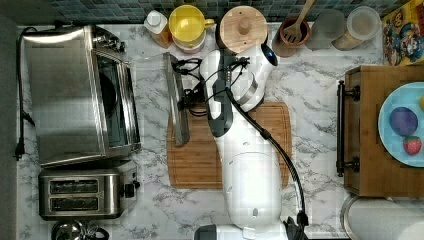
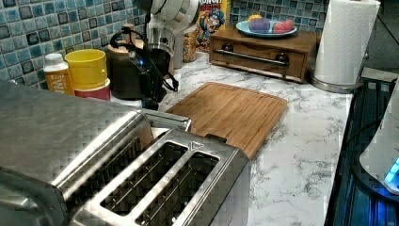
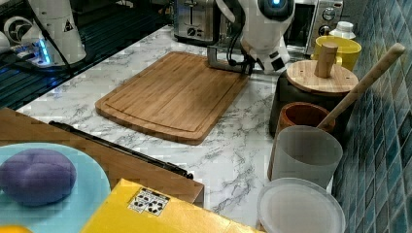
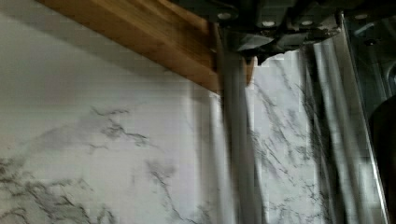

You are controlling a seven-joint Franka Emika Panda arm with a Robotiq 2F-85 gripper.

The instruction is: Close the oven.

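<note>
- Oven (image 1: 70, 95) fills the upper left of the top view, a big steel box on the marble counter (image 1: 310, 85), its dark mouth facing the top view's right. The door is not shut.
- Oven door (image 1: 150, 95) hangs open, swung out and down toward the top view's right; glass pane see-through, marble visible beneath it.
- Cutting board (image 1: 200, 160) lies mid-frame in the top view; the door's far edge reaches over the board's left margin.
- Door handle (image 1: 176, 100), a long metal bar, runs up-and-down in the top view, parallel to the oven front. Its long axis lies crosswise to the way the door has to travel.
- Arm rises from the bottom centre of the top view, reaches up over the board, wrist bent toward the top view's left.
- Gripper (image 1: 187, 102) sits right at the handle, on the side away from the oven; the oven body lies to the gripper's left in the top view. In the left view the gripper (image 2: 150, 101) points down just behind the door's edge.
- Wrist view: the handle bar (image 4: 238, 140) runs out from directly under the gripper hardware, close in.
- Grip state: I cannot tell whether it clasps the bar or merely rests against it.
- Judgement: closing calls for lifting the handle up and over toward the top view's left, along the door's arc.
</note>
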